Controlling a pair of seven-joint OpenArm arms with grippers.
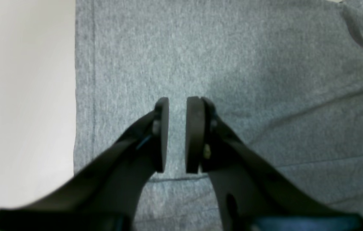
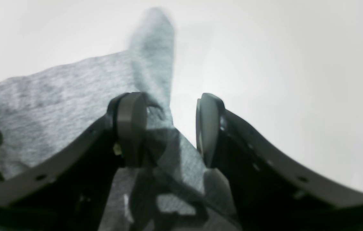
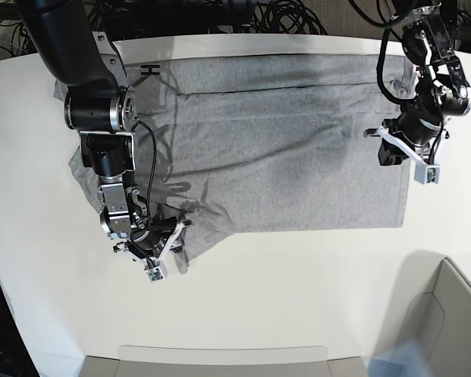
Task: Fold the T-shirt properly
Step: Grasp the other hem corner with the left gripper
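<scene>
Grey heathered cotton of the T-shirt [image 1: 248, 80] across most of the left wrist view, flat on the white surface [image 1: 24, 96], hem seam running straight beside the bare edge. Left pincer [image 1: 177, 134] high over that hem area, pads a narrow gap apart with nothing between them; probably placed there to reach the hem for a fold.

Right wrist view: right pincer [image 2: 168, 128] about half open, one pad over a narrow tongue of the shirt, likely a sleeve, the other over bare surface. No grip on the cloth; seemingly set astride the fabric edge so as to close on it.

Base view: shirt spread flat across the far half of the surface, one long side already turned over along a dark crease, lower corner near the right pincer rumpled. Each arm at its own end of the shirt, well apart, presumably to lift both ends together.
</scene>
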